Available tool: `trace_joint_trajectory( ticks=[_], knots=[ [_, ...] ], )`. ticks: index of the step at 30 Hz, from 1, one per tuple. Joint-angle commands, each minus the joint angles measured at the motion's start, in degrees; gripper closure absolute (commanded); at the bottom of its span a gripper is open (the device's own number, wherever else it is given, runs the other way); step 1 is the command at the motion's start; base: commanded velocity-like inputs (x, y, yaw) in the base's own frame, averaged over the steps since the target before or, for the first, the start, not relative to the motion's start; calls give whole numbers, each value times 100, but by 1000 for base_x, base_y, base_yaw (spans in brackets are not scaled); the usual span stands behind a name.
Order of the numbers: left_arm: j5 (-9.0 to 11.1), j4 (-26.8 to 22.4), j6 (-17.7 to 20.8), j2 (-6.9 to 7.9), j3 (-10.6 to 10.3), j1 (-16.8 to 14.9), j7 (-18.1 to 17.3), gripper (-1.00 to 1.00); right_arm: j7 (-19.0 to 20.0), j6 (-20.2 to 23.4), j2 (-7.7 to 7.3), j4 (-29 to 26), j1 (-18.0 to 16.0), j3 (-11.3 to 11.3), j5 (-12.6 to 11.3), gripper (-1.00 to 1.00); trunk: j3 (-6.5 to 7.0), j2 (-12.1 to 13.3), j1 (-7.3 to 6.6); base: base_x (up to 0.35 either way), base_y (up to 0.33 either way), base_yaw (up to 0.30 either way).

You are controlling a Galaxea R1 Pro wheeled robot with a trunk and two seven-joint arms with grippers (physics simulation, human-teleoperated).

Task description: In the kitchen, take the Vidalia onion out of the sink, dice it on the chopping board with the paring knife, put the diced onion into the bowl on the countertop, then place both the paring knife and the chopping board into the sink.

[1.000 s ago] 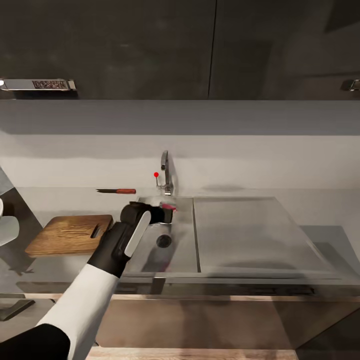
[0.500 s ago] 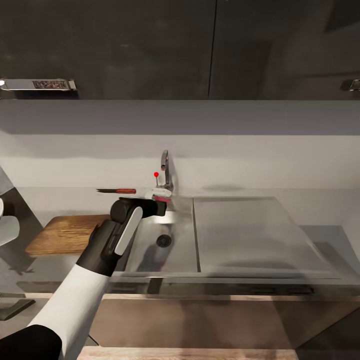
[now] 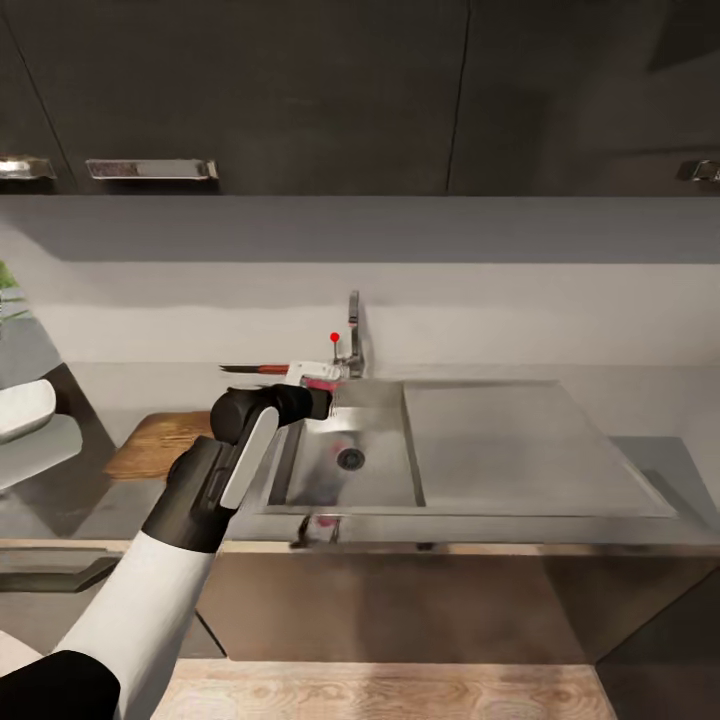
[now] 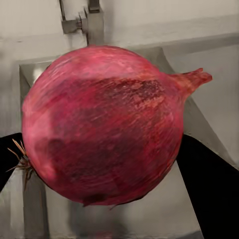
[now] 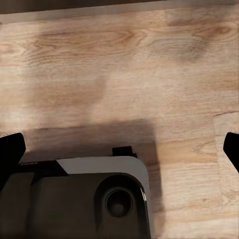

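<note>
Kitchen showed glossy dark upper cabs across the top, pale backsplash below. Grey countertop ran the full width, w/ dark lower fronts under it.

Sink sat mid-counter: basin w/ round dark drain toward the left, flat draining area to the right. Chrome tap w/ red knob stood at the basin's back edge.

L arm reached up from the lower left of head view, white forearm, black wrist. Left gripper was over the back-left corner of the basin, just beside the tap. In left wrist view the Vidalia onion was large and close, red-purple skin, stem tip pointing one way and root hairs the other, w/ dark fingers pressing it on both sides, so gripper was closed on the onion, holding it clear above the basin. In head view the onion was just a small reddish bit at the gripper tip.

Chopping board lay flat on the counter left of the sink, partly hidden by the arm. Bowl, white, was at the far left edge, cut off by frame.

Paring knife lay on the counter behind the board, near the backsplash, red-brown handle toward the tap.

Right gripper hung over pale wood floor in right wrist view, dark fingertips wide apart at the frame edges, nothing btw them; robot's base below.
</note>
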Motion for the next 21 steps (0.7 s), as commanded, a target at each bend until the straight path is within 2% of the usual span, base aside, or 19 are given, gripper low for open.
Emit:
trace_joint_trajectory(
  ticks=[1,5,11,21],
  knots=[
    [71,-40,18,36,-3,-4,58,100,29,-21,0,3,-3,-50,30,-100,-7,-5,-2,-212,242,0],
    [71,-154,18,71,3,-4,58,100,29,-21,0,7,-3,-50,31,-100,-7,-5,-2,-170,258,0],
    [70,-218,18,205,15,-4,58,100,29,-21,0,6,-3,-50,31,-100,-7,-5,-2,-32,282,0],
    [70,-222,18,247,16,-4,58,100,29,-21,0,7,-3,-50,31,-100,-7,-5,-2,-1,299,0]
  ],
)
